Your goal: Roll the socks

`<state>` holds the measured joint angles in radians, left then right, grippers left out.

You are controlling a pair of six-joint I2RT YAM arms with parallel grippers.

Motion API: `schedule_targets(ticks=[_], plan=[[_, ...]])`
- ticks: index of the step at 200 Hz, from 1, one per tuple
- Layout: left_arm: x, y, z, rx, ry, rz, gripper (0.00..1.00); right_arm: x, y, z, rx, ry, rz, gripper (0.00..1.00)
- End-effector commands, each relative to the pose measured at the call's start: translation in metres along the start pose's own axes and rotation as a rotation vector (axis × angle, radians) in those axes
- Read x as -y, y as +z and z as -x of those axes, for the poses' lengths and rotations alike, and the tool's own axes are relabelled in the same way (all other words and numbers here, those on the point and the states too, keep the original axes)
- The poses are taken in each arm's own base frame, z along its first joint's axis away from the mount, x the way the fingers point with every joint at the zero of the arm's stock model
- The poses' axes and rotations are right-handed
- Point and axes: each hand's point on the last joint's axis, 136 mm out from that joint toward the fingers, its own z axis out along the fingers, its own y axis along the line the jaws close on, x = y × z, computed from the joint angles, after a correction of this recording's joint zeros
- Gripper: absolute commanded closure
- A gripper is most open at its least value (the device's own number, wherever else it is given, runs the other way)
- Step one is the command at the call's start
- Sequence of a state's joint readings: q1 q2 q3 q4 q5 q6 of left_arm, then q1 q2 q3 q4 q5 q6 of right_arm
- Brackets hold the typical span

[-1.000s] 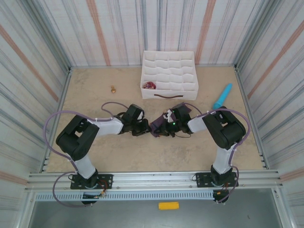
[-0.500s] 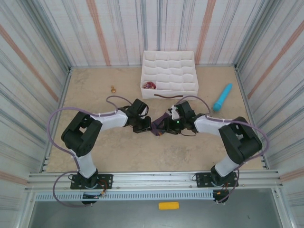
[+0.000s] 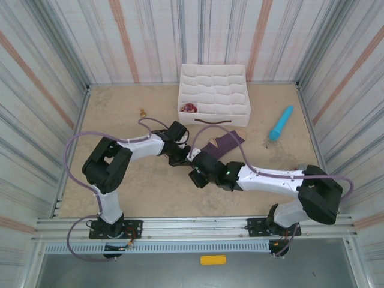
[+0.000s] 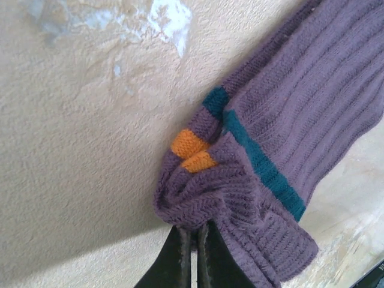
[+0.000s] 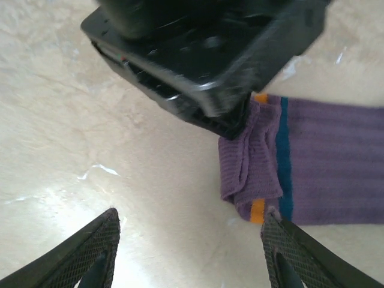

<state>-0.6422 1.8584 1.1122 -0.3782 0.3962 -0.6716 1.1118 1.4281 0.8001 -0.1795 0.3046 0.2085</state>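
Note:
The purple socks (image 3: 219, 144) lie stretched over the middle of the floor, with teal and orange marks near the cuff (image 4: 252, 150). My left gripper (image 4: 192, 231) is shut on the bunched cuff end, also seen from above as the left gripper (image 3: 183, 156). My right gripper (image 5: 189, 223) stands open just in front of that end, holding nothing; its right fingertip (image 5: 271, 223) is close to the sock's (image 5: 324, 162) orange-marked corner. From above the right gripper (image 3: 197, 170) sits just on the near side of the left one.
A white divided organizer box (image 3: 213, 90) stands at the back centre with a dark red bundle (image 3: 189, 108) in a front cell. A turquoise stick (image 3: 281, 122) lies at the right. A small tan object (image 3: 143, 112) sits at the back left. Striped walls enclose the floor.
My right gripper has opened and let go of the sock, then pulled back toward the near side. The sock now lies stretched out toward the back right. The left gripper stays shut on the cuff.

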Motion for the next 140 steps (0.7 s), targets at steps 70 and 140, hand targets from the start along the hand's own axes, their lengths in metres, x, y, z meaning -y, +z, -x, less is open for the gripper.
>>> schedule_targets(ticks=[70,140], plan=[[-0.022,0.007,-0.021,-0.108,-0.019,0.064,1.0,-0.004,0.056,-0.005,-0.001,-0.556,-0.466,0.54],[-0.024,0.007,-0.024,-0.113,-0.017,0.064,1.0,0.009,0.073,-0.026,-0.077,-0.595,-0.533,0.55]])
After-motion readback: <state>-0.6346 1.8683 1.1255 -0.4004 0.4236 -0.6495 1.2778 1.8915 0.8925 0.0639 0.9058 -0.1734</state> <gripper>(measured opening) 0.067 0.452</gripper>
